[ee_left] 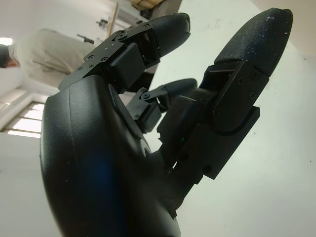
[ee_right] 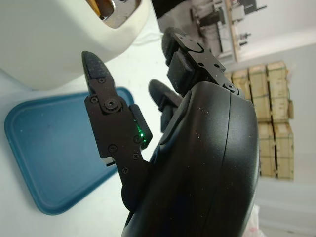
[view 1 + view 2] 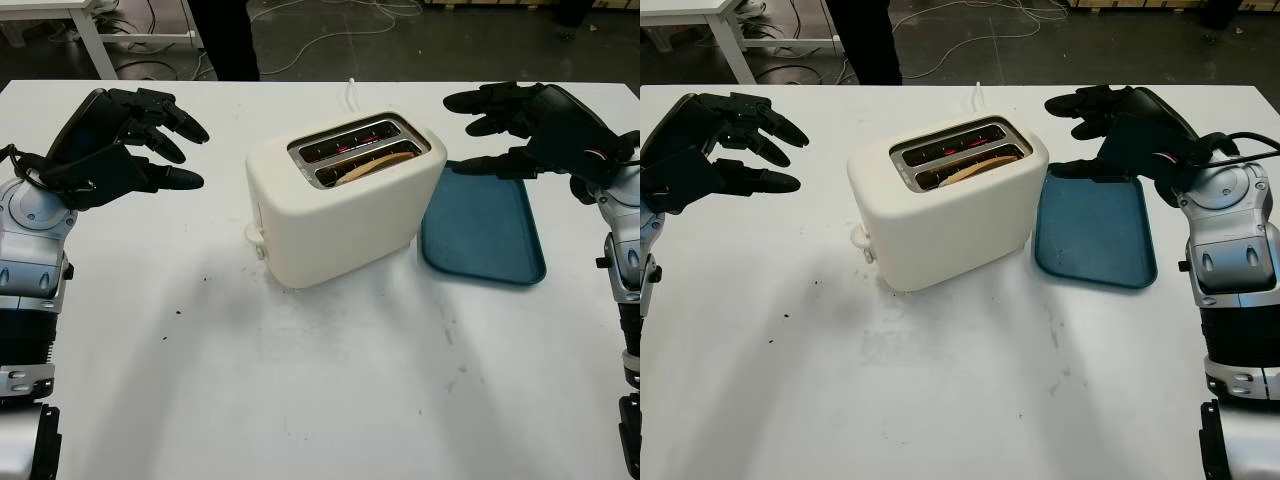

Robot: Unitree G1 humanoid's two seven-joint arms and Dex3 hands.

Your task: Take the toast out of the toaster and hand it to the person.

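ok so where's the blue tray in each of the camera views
Left eye view: blue tray right of centre, beside the toaster.
Right eye view: tray right of centre, under the right hand.
Left wrist view: not in it.
Right wrist view: tray beyond the hand.
Shared landmark: the toaster.

The left hand (image 3: 120, 145) is hovering open at the left side, raised, its 3 black fingers (image 3: 170, 125) pointing inward toward the middle. Its silver forearm is rising from the bottom left corner. The right hand (image 3: 1130, 130) is hovering open at the right side, at about the same height, fingers (image 3: 1085, 105) also pointing inward. Its silver wrist and forearm are coming up along the right edge.
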